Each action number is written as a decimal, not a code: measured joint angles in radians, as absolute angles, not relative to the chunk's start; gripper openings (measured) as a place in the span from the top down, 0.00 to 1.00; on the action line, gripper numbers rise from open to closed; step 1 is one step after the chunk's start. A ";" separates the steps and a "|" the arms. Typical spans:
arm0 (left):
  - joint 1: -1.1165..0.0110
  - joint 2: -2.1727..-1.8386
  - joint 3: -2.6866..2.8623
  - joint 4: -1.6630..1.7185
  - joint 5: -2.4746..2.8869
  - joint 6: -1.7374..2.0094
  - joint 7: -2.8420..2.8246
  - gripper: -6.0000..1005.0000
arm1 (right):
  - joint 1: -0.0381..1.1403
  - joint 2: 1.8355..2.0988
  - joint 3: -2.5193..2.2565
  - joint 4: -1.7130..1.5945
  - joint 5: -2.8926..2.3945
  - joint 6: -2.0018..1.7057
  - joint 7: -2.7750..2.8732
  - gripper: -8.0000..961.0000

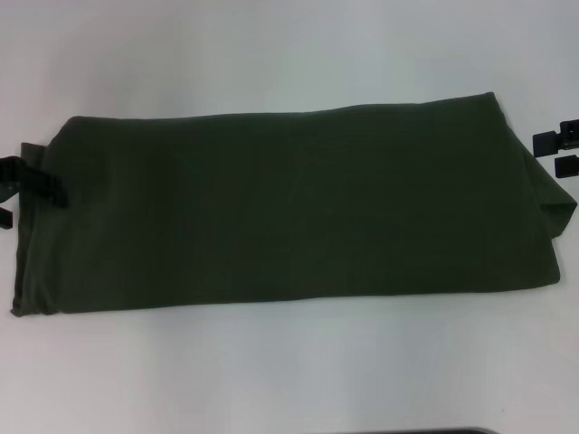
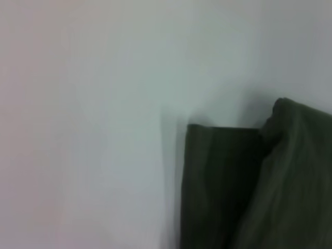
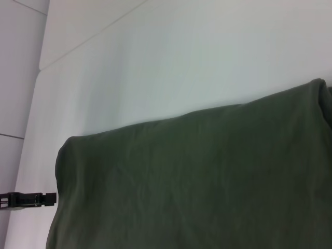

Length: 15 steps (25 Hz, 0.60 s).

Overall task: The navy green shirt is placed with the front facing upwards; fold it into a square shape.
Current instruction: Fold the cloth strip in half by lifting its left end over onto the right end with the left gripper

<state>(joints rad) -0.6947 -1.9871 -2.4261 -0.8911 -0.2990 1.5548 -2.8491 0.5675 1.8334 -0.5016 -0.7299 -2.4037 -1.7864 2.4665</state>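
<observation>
Left end effector [image 1: 27,185] is at the shirt's left end, near the table's left edge: one black finger [image 1: 45,181] lies on top of the cloth edge, another sits lower beside it at the frame border. It is open at the edge of the navy green shirt [image 1: 289,212], not pinching the fabric. The left wrist view shows only a folded cloth corner [image 2: 223,181] on white table; its own fingers are not in that picture.

Right end effector [image 1: 563,152] is just off the shirt's right end, toward the table's right edge. Two black fingers are spread with a clear gap between them, holding nothing and not touching the cloth.

The shirt lies flat on the white table [image 1: 289,54], folded into a long horizontal band spanning most of the table's width. Plain green side is up, no lettering visible. The right end has a layered fold midway along its edge. In the right wrist view the shirt [image 3: 207,181] fills the lower part, with the left end effector [image 3: 28,199] far off at its end.
</observation>
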 joint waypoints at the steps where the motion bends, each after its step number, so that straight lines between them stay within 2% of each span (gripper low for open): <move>1: -0.695 -1.987 -2.426 -0.887 -0.299 1.551 -2.849 0.13 | 0.567 1.833 -0.502 -0.730 -2.404 -1.786 2.467 0.14; 15: -0.704 -1.990 -2.425 -0.859 -0.275 1.523 -2.850 0.13 | 0.568 1.833 -0.502 -0.729 -2.404 -1.787 2.471 0.14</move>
<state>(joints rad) -0.7043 -1.9899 -2.4252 -0.8589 -0.2750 1.5227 -2.8503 0.5676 1.8330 -0.5016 -0.7286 -2.4037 -1.7869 2.4707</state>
